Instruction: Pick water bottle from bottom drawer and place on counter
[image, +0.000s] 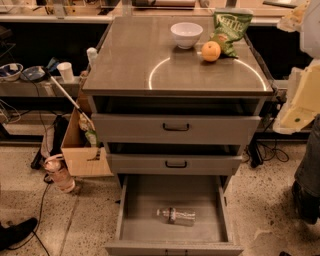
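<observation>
A: How far along are we?

B: Right at the start, as we read it. The water bottle (176, 216) lies on its side on the floor of the bottom drawer (121, 212), low in the frame and just below centre. The drawer is already pulled out, so that step is done. The grasp, the lift and the set-down on the counter (135, 55) are all left.

A: And the gripper?

B: The gripper (299, 102) hangs at the right edge of the frame, about level with the counter's front lip and well apart from the bottle. We see nothing in it. It is spread wide open.

A: Is there room to go in?

B: Fair room. The bottle lies apart from both side walls, with bare tray all round it. The top drawer (175, 128) and the middle drawer (175, 164) look slightly pulled out above it. So we judge the reach should come from the front and above, not down along the cabinet face. A person's leg (307, 170) stands at the lower right, near that path.

A: And a landing spot?

B: The white bowl (186, 34), the orange (211, 51) and the green chip bag (229, 27) crowd the counter's upper right. The left half and the front strip look bare, so we'd aim there and keep back from the edge
</observation>
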